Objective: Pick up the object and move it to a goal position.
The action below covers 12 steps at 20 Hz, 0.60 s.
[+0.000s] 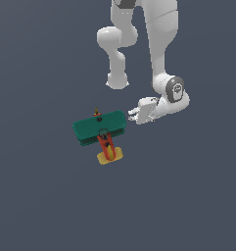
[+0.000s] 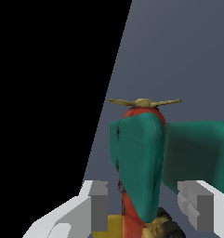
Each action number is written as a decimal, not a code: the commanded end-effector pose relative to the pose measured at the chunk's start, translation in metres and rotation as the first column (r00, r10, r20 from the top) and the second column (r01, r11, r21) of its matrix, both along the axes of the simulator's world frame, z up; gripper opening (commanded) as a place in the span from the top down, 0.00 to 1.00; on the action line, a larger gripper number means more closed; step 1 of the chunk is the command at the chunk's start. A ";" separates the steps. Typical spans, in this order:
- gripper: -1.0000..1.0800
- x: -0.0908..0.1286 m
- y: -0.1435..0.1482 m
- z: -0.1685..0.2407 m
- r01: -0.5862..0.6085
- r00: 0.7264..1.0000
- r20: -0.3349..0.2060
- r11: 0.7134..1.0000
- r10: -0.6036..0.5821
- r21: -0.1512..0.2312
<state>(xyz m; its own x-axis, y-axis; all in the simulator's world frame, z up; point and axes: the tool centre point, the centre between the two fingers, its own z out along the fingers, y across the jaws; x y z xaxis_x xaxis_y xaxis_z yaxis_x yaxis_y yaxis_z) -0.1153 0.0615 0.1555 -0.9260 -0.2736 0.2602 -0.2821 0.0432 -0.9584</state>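
Showing teal wings, red body: toy airplane [image 1: 101,131].

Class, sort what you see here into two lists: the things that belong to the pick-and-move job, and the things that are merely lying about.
Belongs to the job:
- toy airplane
- hand, open, beside the wing

Lying about:
- nothing else; only the bare grey floor shows

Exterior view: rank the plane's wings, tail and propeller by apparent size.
1. Wings, the widest part by far.
2. Tail, a small yellow slab.
3. Propeller, tiny and barely resolved.
All three belong to one toy at about the same distance from the camera, so nearness does not skew the order.
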 end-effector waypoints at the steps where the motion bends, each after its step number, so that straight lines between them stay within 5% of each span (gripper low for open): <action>1: 0.38 -0.001 -0.006 -0.007 0.004 1.000 -0.022 1.000 -0.005 -0.012; 12: 0.38 -0.002 -0.013 -0.014 0.007 0.999 -0.042 1.000 -0.008 -0.023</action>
